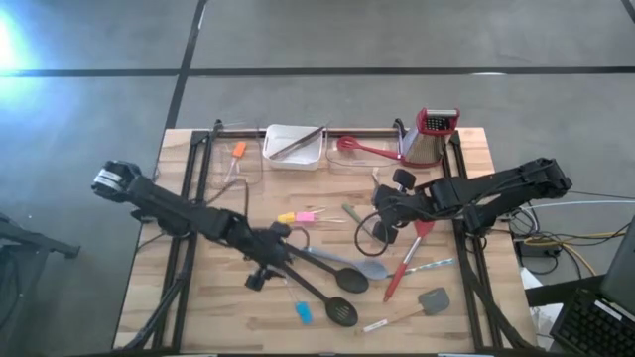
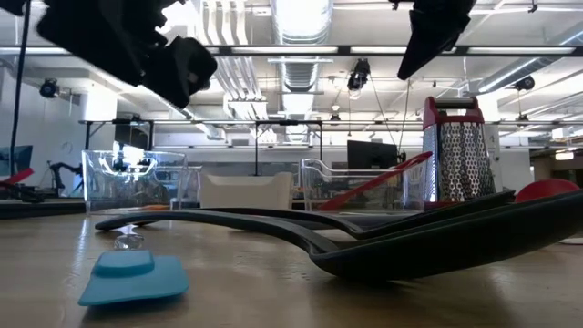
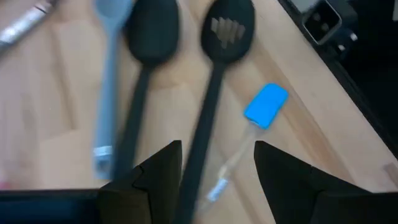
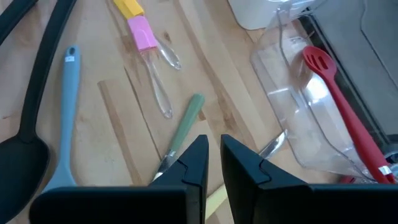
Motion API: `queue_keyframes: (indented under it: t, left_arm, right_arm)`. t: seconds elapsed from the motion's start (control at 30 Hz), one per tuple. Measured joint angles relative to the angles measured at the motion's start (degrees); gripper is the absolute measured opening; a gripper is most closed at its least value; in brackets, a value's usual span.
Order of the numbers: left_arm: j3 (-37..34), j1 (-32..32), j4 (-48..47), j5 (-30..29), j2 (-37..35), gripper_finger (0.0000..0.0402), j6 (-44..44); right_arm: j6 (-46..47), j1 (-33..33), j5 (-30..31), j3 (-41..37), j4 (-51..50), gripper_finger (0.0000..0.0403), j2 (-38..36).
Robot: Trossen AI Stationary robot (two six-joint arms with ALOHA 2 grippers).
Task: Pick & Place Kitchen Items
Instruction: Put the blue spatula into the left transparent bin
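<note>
My left gripper [image 3: 217, 167] hangs open above the table's near middle. Below it lie a black slotted spoon [image 3: 224, 37], whose handle [image 3: 202, 143] runs under the gap, a black solid spoon [image 3: 152, 34], a grey-blue spoon [image 3: 112, 37] and a small blue spatula [image 3: 266, 106] with a clear handle. All lie flat on the wood. My right gripper [image 4: 214, 158] is shut and holds nothing, above a green-handled tool [image 4: 186, 124] right of centre. Pink [image 4: 142, 32] and yellow [image 4: 127, 7] pieces lie left of it.
At the far edge stand a white tray [image 1: 294, 149] with metal tongs, a clear bin holding a red slotted spoon [image 1: 365, 149], and a red-topped grater [image 1: 434, 134]. An orange piece [image 1: 238, 149] lies far left. A red spatula [image 1: 405, 266] and a grey spatula [image 1: 434, 299] lie near right.
</note>
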Motion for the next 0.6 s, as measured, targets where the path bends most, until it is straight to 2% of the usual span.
queue_keyframes:
  t: [0.27, 0.6]
  left_arm:
    - [5.57, -6.89, 3.19, 0.13, 10.93, 0.0206, -1.85]
    - [12.61, -7.64, 2.97, 0.95, 23.35, 0.0206, -1.93]
  right_arm:
    - [0.0, -1.73, 0.0, 1.08, -0.01, 0.0038, -0.57]
    - [0.58, -1.76, -0.35, 1.86, 0.08, 0.0038, -0.57]
